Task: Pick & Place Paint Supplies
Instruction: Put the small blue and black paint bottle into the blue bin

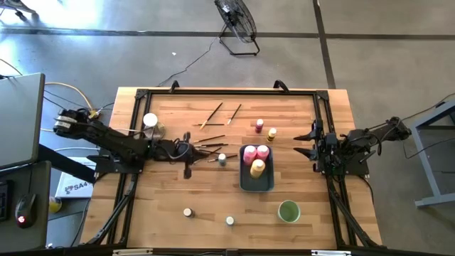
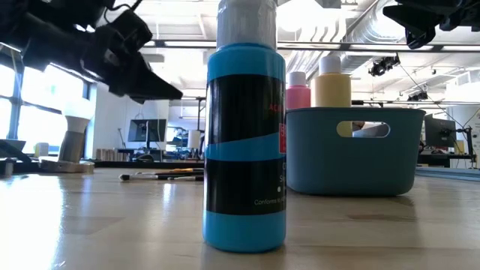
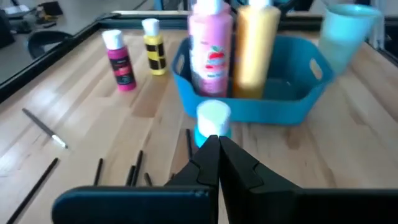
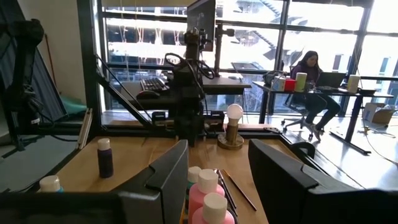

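The task is judged partly complete. The blue-grey tray (image 1: 257, 183), a smooth moulded bin with rounded corners and handle cut-outs, already holds two pink squeeze bottles (image 1: 256, 153) and one yellow squeeze bottle (image 1: 257, 168), all upright. Outstanding items remain on the slatted wooden table (image 1: 163, 199): thin dark-handled paintbrushes (image 1: 210, 144) scattered left of the tray, two more brushes (image 1: 220, 113) at the far side, a small magenta bottle (image 1: 259, 126) and small yellow bottle (image 1: 271, 133) beyond the tray, a blue white-capped bottle (image 1: 222, 159) just left of it, and two small paint bottles near the front edge. The round green cup (image 1: 288, 211) stands near the tray's right front. The left gripper (image 1: 186, 151) is clenched and empty, over the brushes. The right gripper (image 1: 311, 148) waits at the right, fingers apart, grasping nothing.
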